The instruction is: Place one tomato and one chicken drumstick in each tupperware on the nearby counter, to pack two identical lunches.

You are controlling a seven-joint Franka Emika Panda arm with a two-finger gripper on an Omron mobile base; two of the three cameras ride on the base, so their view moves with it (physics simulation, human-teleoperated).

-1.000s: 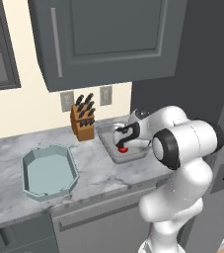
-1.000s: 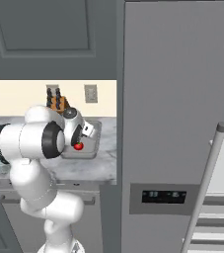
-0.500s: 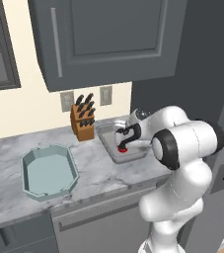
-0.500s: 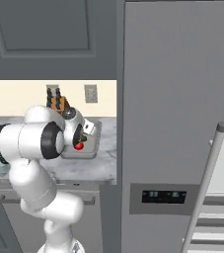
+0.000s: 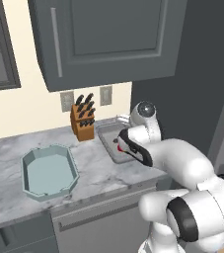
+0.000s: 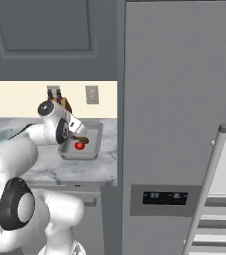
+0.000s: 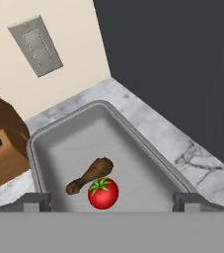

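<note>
Progress is judged at about half: 1 tomato (image 7: 103,193) and 1 chicken drumstick (image 7: 90,175) are seen lying in the grey tupperware (image 7: 148,153) on the counter (image 5: 103,173); the gripper (image 7: 106,201) is spread apart above them, gripping nothing; the blue-green tupperware (image 5: 29,185) is seen unfilled.

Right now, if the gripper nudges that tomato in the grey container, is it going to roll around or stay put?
The tomato looks round and smooth, so it would likely roll on the flat floor of the grey tupperware. The drumstick beside it might block it on that side. The container's raised walls should probably keep it inside.
</note>
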